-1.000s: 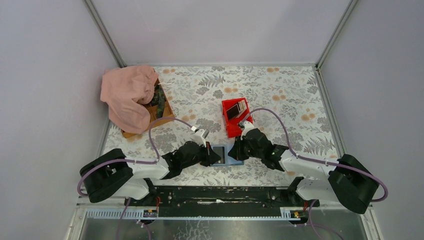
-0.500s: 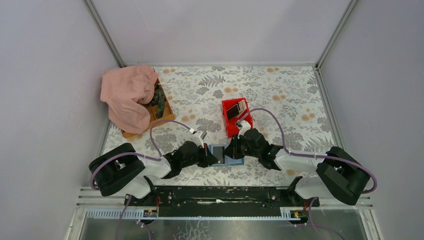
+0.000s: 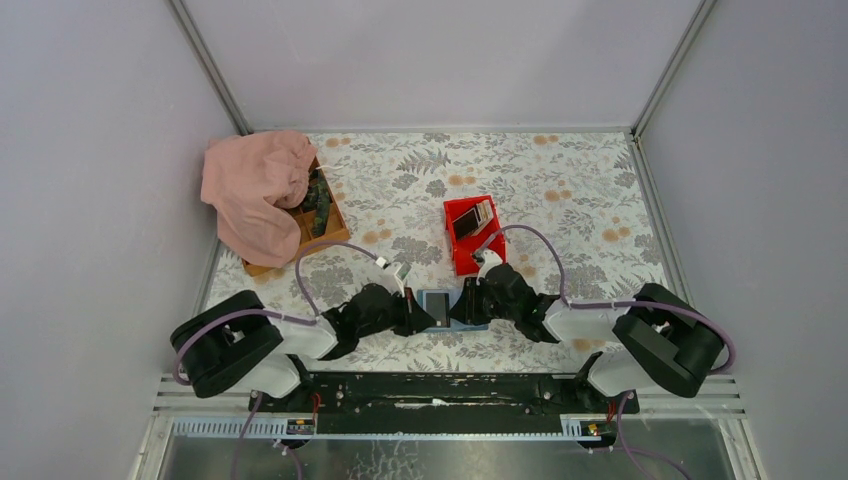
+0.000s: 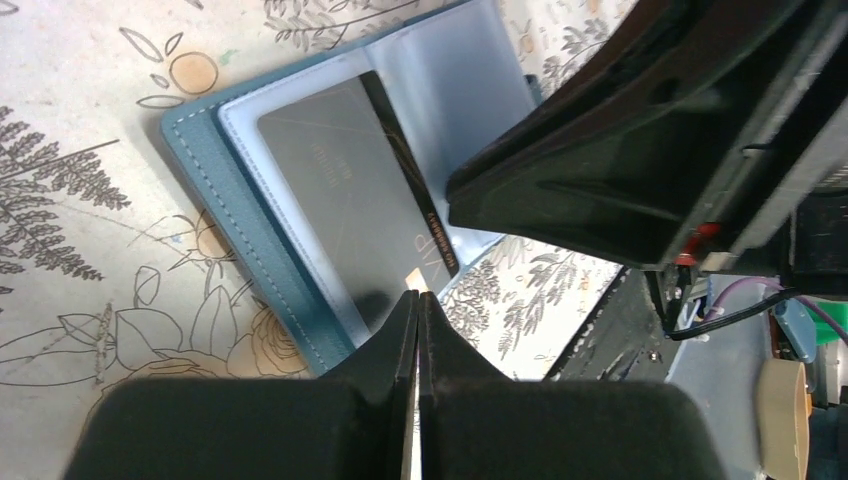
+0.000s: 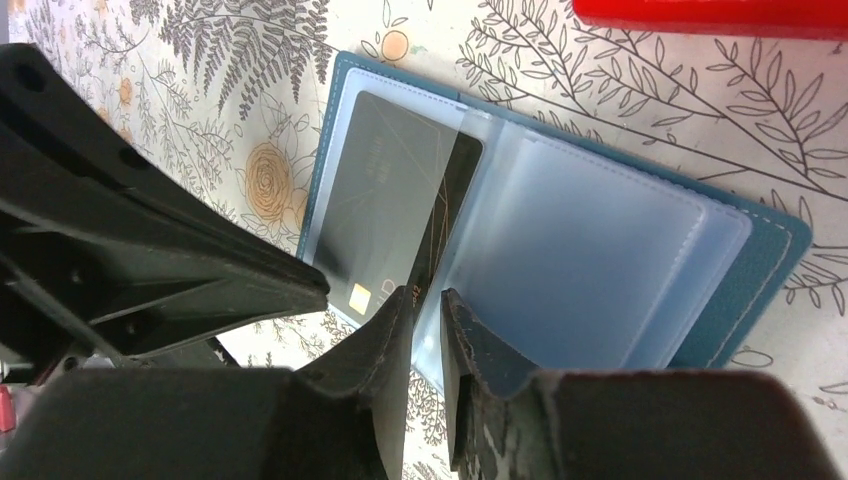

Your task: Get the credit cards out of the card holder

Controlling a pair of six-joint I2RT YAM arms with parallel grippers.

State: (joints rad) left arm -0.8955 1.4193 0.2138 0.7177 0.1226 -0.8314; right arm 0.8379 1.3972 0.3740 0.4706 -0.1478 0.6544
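**Left pincer (image 4: pixel 418 298) clenched tight, right pincer (image 5: pixel 425 302) a little apart**

Both pincers sit low over the card holder (image 5: pixel 772 238), one coming in from each side. The blue card holder lies open and flat on the flowery table (image 3: pixel 580 170), near the front edge, between the two arms.

The left pincer has its two fingers pressed together with nothing between them. Its tip is right at the edge of the card holder, by the corner of the dark card (image 5: pixel 385 195).

The right pincer has a thin gap between its fingers. Its tips are at the long edge of the dark card. I cannot tell if they touch it.

The dark card sits in a clear pocket (image 5: pixel 590 260) on the half nearest the left pincer.

Just behind the card holder is a red bin (image 3: pixel 465 257) with a few credit cards (image 3: pixel 475 217) in it. Far off on the left, a pink cloth (image 3: pixel 250 185) hangs over a wooden box (image 3: pixel 332 225).
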